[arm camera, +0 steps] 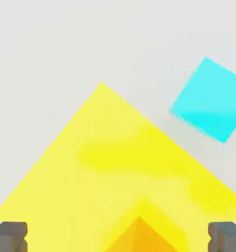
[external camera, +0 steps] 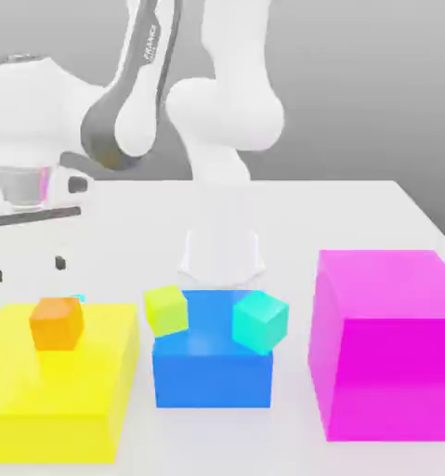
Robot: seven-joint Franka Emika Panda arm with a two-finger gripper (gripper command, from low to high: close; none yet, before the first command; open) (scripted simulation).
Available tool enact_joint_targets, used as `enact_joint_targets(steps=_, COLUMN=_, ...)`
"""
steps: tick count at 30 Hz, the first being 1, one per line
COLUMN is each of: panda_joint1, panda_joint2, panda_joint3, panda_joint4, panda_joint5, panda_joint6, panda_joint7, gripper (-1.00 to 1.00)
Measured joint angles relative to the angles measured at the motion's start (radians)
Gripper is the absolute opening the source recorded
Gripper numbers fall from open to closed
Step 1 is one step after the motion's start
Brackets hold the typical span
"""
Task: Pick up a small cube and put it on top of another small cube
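Small cube (arm camera: 208,101), sky-cyan: resting on the white table (arm camera: 50,44), just off one edge of the big yellow block (arm camera: 115,167) and apart from it by a thin strip of bare tabletop. Cut off by the right edge of the hand view, turned side-on to the block. Reduced in the exterior view to a cyan sliver (external camera: 75,298) peeking from behind the orange cube (external camera: 57,323), on the yellow block's (external camera: 96,390) far side, away from the table's near edge. Orange cube perched on top of the yellow block toward its back; in the hand view just its upper corner (arm camera: 139,238) rising low between the fingertips. Gripper (external camera: 29,270) hanging above the table behind the yellow block, at the exterior view's left, jaws spread wide with nothing clamped; dark fingertips (arm camera: 9,236) far apart at the picture's two sides in the hand view, gripper (arm camera: 118,236) pointing down over the yellow block. Given by the exterior view and not by the hand view: a blue block (external camera: 212,372) in the middle near the table's near edge, carrying a lime cube (external camera: 165,310) and a greener turquoise cube (external camera: 260,321), both tilted; a tall magenta block (external camera: 384,344) toward the table's right edge as that view has it; the white arm (external camera: 221,130) bending over from behind.
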Motion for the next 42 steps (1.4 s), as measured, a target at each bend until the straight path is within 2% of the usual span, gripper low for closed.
enact_joint_targets(steps=6, panda_joint1=-0.09, panda_joint2=0.095, panda_joint3=-0.025, panda_joint4=-0.07, panda_joint5=-0.021, panda_joint6=0.071, panda_joint7=0.254, gripper=0.0)
enact_joint_targets(steps=14, panda_joint1=-0.089, panda_joint2=0.245, panda_joint3=0.01, panda_joint4=-0.04, panda_joint5=0.158, panda_joint6=0.179, panda_joint7=0.142, gripper=0.0)
enact_joint_targets(steps=18, panda_joint1=-0.089, panda_joint2=0.317, panda_joint3=0.011, panda_joint4=-0.03, panda_joint5=0.163, panda_joint6=0.243, panda_joint7=0.137, gripper=0.0)
enact_joint_targets(steps=22, panda_joint1=-0.025, panda_joint2=0.386, panda_joint3=-0.057, panda_joint4=-0.026, panda_joint5=0.136, panda_joint6=0.309, panda_joint7=0.161, gripper=0.0)
enact_joint_targets(steps=23, panda_joint1=-0.013, panda_joint2=0.395, panda_joint3=-0.069, panda_joint4=-0.026, panda_joint5=0.133, panda_joint6=0.318, panda_joint7=0.164, gripper=-1.0)
enact_joint_targets(steps=30, panda_joint1=-0.016, panda_joint2=0.393, panda_joint3=-0.066, panda_joint4=-0.026, panda_joint5=0.137, panda_joint6=0.319, panda_joint7=0.161, gripper=-1.0)
enact_joint_targets(steps=37, panda_joint1=-0.069, panda_joint2=0.283, panda_joint3=-0.003, panda_joint4=-0.033, panda_joint5=0.187, panda_joint6=0.212, panda_joint7=0.119, gripper=-1.0)
enact_joint_targets(steps=42, panda_joint1=-0.069, panda_joint2=0.19, panda_joint3=-0.025, panda_joint4=-0.053, panda_joint5=0.111, panda_joint6=0.138, panda_joint7=0.178, gripper=-1.0)
